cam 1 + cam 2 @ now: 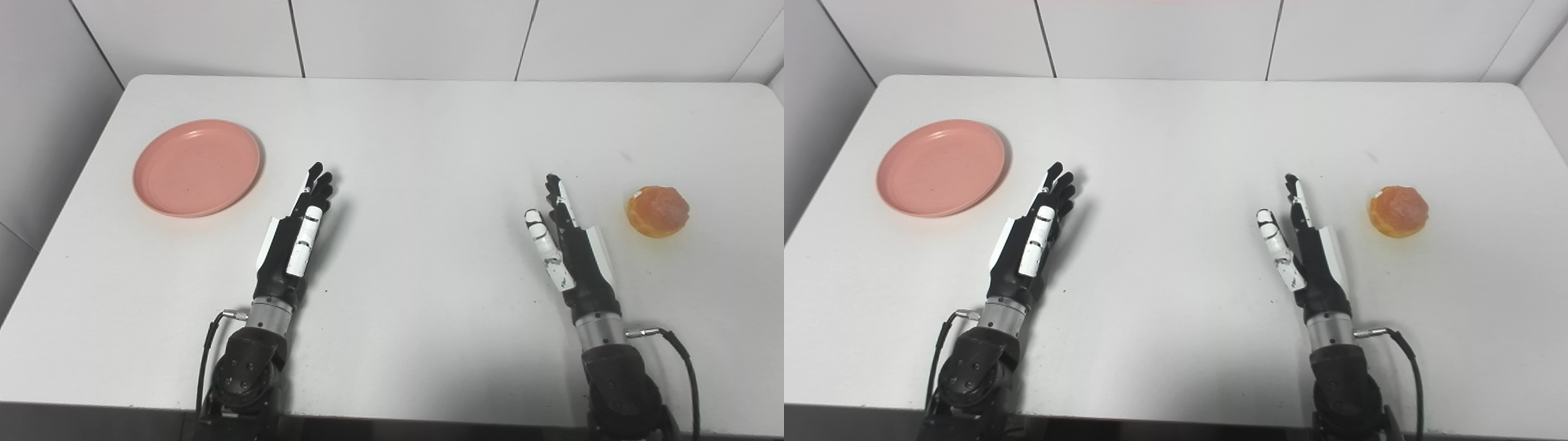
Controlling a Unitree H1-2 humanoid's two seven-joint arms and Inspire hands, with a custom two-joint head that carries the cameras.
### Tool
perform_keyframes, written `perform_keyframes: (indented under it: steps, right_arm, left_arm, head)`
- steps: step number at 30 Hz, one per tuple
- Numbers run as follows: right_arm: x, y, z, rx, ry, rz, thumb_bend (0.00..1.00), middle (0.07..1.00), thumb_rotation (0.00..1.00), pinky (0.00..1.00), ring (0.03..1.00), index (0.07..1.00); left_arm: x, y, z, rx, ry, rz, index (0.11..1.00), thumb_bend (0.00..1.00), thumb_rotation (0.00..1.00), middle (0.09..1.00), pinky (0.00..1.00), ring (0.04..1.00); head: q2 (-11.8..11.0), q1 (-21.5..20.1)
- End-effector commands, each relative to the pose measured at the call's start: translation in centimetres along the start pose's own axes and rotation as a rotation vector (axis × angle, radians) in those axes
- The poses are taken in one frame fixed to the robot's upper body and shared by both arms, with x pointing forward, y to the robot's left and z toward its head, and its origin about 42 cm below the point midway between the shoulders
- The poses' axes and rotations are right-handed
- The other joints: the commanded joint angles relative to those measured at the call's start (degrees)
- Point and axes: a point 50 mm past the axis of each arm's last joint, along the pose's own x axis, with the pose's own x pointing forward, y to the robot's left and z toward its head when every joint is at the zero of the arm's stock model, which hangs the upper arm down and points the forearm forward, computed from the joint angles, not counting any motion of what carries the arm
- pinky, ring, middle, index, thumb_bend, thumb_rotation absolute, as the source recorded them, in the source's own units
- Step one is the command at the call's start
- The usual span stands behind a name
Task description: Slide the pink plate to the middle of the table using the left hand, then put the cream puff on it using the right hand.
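Observation:
A round pink plate [196, 166] lies flat at the table's left side, with nothing on it. A golden cream puff [657, 211] sits on the table at the right. My left hand [300, 233] is open, fingers stretched forward, a short way right of and nearer than the plate, not touching it. Open as well, my right hand [566, 239] stands edge-up with its thumb apart, left of the cream puff with a clear gap between them. Neither hand holds anything.
The white table [429, 135] has rounded far corners and ends against a white tiled wall. Its left edge runs close to the plate. Cables hang from both wrists near the front edge.

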Motion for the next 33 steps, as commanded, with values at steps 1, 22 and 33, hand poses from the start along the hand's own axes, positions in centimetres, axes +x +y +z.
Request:
perform_keyframes:
  steps: [1, 22, 33]
  right_arm:
    - [-0.2, 0.2, 0.1, 0.008, 0.011, 0.011, 0.25, 1.000, 1.00, 0.97, 0.988, 0.997]
    - [0.0, 0.0, -0.4, 0.008, 0.007, 0.018, 0.24, 1.000, 1.00, 0.98, 0.992, 0.999]
    - [-0.7, -1.2, -2.4, 0.020, 0.013, 0.014, 0.20, 0.993, 1.00, 0.98, 0.984, 0.988]
  left_arm:
    - [-2.5, 0.0, -2.7, -0.013, 0.104, 0.008, 0.984, 0.44, 1.00, 0.977, 0.98, 0.974]
    - [-2.4, -0.3, -3.1, -0.008, 0.107, 0.000, 0.986, 0.44, 1.00, 0.979, 0.98, 0.976]
    - [-2.3, -3.0, -4.5, -0.003, 0.124, -0.003, 0.985, 0.41, 1.00, 0.982, 0.98, 0.973]
  head:
    - [0.0, 0.1]
    - [-2.3, 3.6]
    - [-10.3, 14.3]
